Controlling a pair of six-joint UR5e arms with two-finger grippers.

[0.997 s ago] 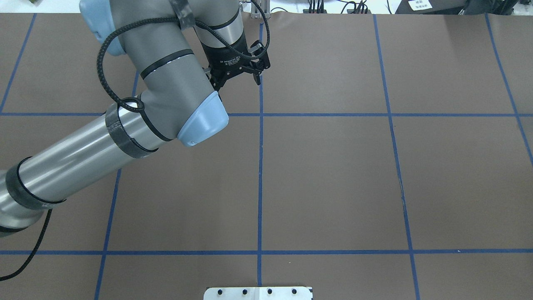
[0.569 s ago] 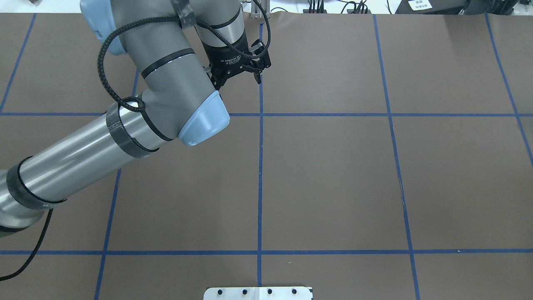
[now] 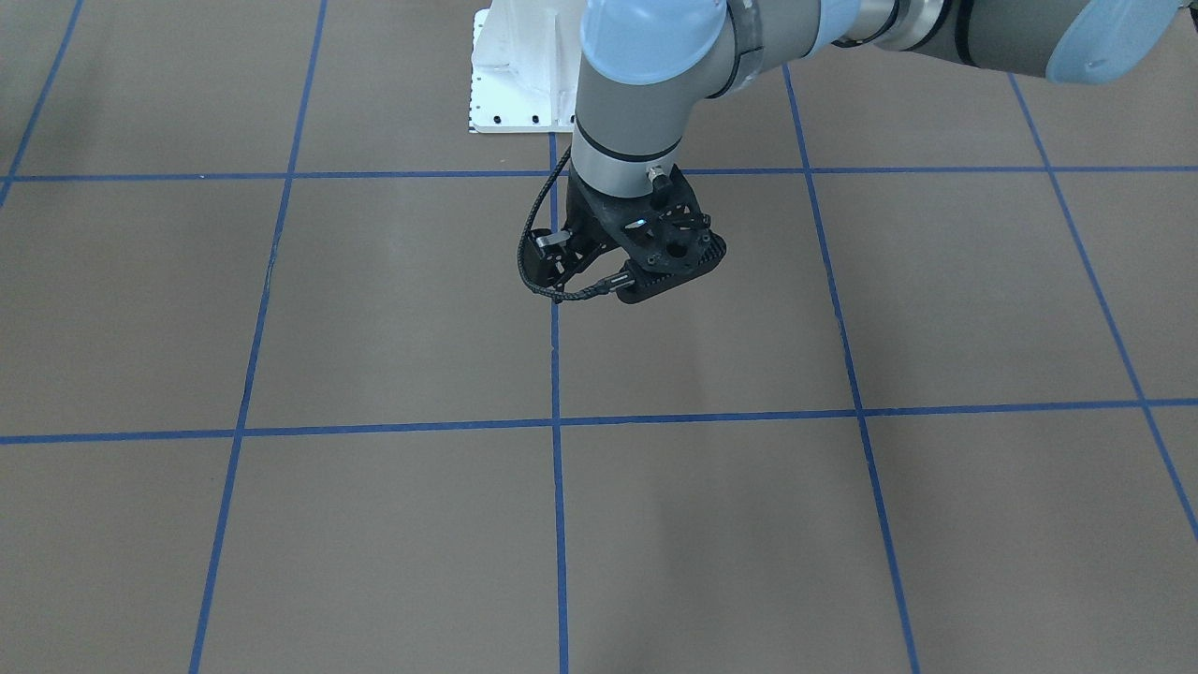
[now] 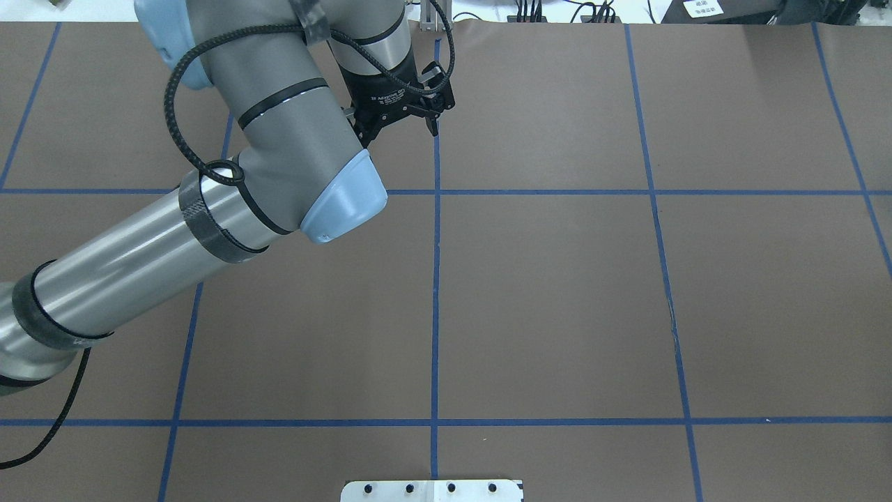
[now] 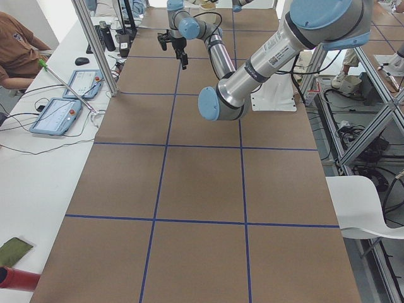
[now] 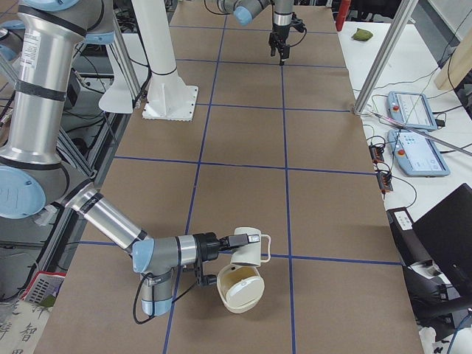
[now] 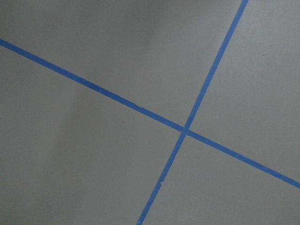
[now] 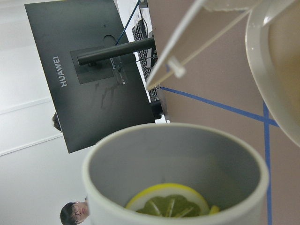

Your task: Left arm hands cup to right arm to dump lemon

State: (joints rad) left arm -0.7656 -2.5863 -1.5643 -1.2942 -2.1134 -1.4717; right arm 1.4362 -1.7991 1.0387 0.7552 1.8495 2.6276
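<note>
**The lemon could miss the bowl**

My right fingers sit at the cup; they clamp it. My left fingers hang spread and empty, far off. The cup looks tipped just above the cream bowl, lemon inside. Poured off-centre, the slice could land on the brown, blue-taped bench. A monitor stands near.
</note>
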